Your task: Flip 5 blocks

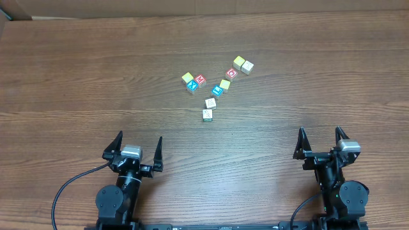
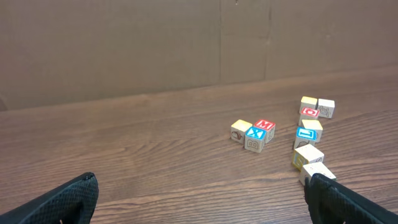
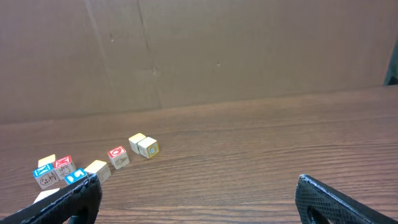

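**Both grippers wide open and empty at the near edge; blocks loose at mid-table**

The wooden table (image 1: 77, 76) fills the overhead view. In the wrist views a brown board (image 2: 186, 43) stands along its far edge.

The left gripper (image 1: 139, 138) sits by the near edge, toward the left corner. Its jaws are spread wide apart, with nothing held and nothing touched. The right gripper (image 1: 319, 131) sits by the near edge toward the right corner. Its jaws are also spread wide, with nothing between them. Both are well apart from the blocks (image 1: 217, 90).

There are ten of these little cubes, scattered around the middle of the table, a little to the far side.

- **Left group:** a yellow-green block (image 1: 187, 77), a blue X block (image 1: 192, 85) and a red M block (image 1: 200, 80) sit bunched together, touching.
- **Far pair:** nearest the far edge, another yellow-green cube (image 1: 239, 62) touches a pale cube (image 1: 247, 66).
- **Loose line toward the near edge:** a red O block (image 1: 232, 73) lies just beside that pair. Next comes a yellow-green-topped block (image 1: 225, 84) touching a blue-topped block (image 1: 217, 90). Last are two white blocks, one (image 1: 211, 102) just beyond the other (image 1: 208, 114), close together but apart.
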